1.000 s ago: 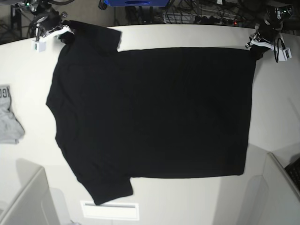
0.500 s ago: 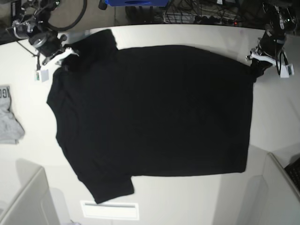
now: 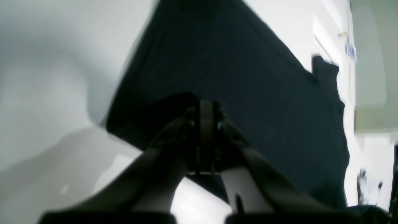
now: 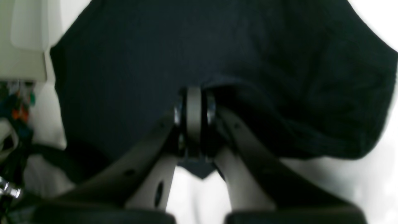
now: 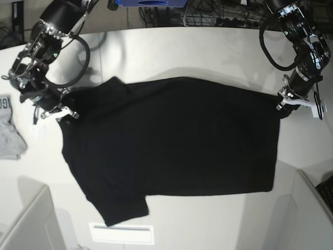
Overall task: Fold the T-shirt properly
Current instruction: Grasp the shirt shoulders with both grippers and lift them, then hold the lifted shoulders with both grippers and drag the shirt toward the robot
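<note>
Both end effectors, left (image 5: 281, 105) and right (image 5: 63, 112), are clenched on the T-shirt's (image 5: 171, 140) far edge; it is held up above the surface (image 5: 208, 47). Carry both corners evenly toward the near edge.

The black T-shirt (image 5: 171, 140) covered most of the white table (image 5: 208, 47), leaving bare strips along its far edge and both sides. A small grey garment (image 5: 9, 130) lay at one side, and angled panels (image 5: 31, 224) hemmed the near corners.
</note>
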Tool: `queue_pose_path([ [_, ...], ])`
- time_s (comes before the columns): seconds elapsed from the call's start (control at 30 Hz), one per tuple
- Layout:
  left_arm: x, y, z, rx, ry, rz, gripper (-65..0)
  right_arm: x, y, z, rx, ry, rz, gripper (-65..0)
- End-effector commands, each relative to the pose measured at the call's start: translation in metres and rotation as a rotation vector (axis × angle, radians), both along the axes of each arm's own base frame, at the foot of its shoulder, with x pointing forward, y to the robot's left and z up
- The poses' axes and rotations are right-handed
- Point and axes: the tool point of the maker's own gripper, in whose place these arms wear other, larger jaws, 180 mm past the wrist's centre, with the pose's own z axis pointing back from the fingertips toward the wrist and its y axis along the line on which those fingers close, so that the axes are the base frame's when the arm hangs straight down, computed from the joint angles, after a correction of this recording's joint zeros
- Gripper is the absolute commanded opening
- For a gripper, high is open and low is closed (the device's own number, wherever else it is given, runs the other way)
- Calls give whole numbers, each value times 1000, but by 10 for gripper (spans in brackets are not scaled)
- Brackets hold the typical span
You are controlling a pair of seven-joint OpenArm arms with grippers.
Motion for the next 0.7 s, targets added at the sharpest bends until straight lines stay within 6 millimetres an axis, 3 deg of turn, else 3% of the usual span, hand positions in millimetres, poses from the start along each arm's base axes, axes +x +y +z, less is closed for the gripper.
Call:
queue_pose_path([
  [0.0,10,5,12,2,-43,7,-650,16,-9,13,-4,-53,-14,-650],
  [0.27,38,9,11,-53,-70,32,-650,57,-28,4,60,-49,-66,-650],
  [0.43,44,11,4,-83,-59,45,-650,77,-27,1,115,-45,-79,-650],
  [0.67,53,12,12,-81,-83,48,-650,104,-27,9,158,-67,-92,-650],
])
